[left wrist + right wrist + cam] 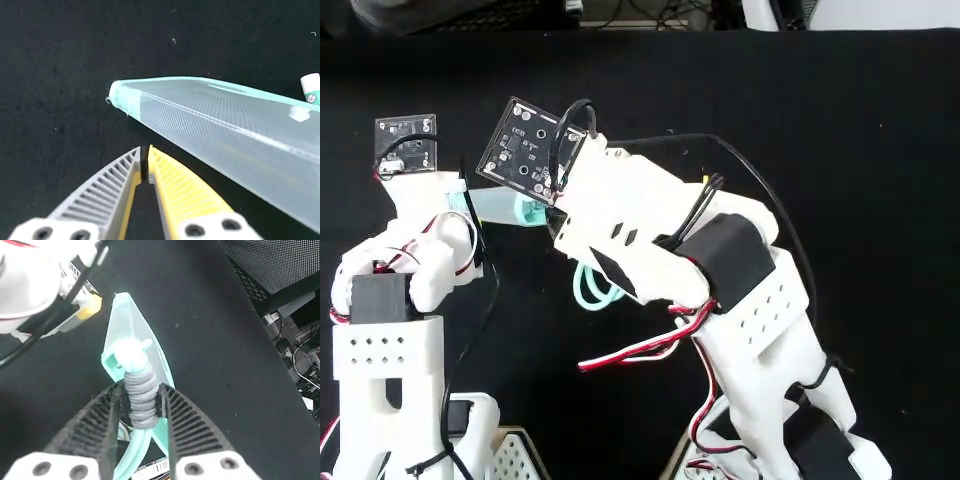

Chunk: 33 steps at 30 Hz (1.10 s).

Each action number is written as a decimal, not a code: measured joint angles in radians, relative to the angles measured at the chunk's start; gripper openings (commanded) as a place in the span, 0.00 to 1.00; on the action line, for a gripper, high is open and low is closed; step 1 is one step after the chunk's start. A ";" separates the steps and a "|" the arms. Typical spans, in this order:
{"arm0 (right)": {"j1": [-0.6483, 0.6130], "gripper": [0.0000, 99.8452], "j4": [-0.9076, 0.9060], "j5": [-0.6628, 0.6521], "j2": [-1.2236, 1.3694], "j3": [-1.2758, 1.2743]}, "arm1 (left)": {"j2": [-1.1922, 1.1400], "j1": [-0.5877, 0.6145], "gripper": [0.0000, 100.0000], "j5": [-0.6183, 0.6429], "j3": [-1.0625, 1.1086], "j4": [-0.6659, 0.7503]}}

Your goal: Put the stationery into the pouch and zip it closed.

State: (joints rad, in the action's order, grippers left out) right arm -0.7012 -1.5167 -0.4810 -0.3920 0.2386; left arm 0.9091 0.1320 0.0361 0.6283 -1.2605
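The pouch is a translucent mint-green case held up over the black table. Just short of its corner, my left gripper is shut, with nothing seen between its grey and yellow fingers. From above, a strip of the pouch shows between the two arms. My right gripper is shut on a grey wound pull, which ends in a mint knob at the pouch's near end. A teal cord loop hangs under the right arm. A white and green capped item lies beyond the pouch.
The left arm's yellow finger sits close to the pouch's far corner. Red and white wires trail from the right arm. Beyond the table edge are a mesh surface and cables.
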 measured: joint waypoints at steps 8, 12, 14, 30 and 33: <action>0.000 0.01 0.000 0.000 0.000 0.000 | 0.000 0.000 0.05 0.000 -0.005 0.000; 0.000 0.01 -0.002 0.000 0.000 0.000 | 0.000 0.000 0.03 0.000 -0.005 0.000; 0.000 0.01 -0.002 0.000 0.000 0.000 | 0.000 0.000 0.05 0.000 -0.005 0.000; 0.000 0.01 -0.002 0.000 0.000 0.000 | 0.023 0.002 0.30 0.000 -0.153 -0.086; 0.000 0.01 -0.002 0.000 0.000 0.000 | 0.091 0.002 0.30 0.002 -0.224 -0.150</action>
State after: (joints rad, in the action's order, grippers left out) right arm -0.7012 -1.5182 -0.4810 -0.3920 0.2386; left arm 0.9996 0.1335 0.0376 0.4043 -1.4108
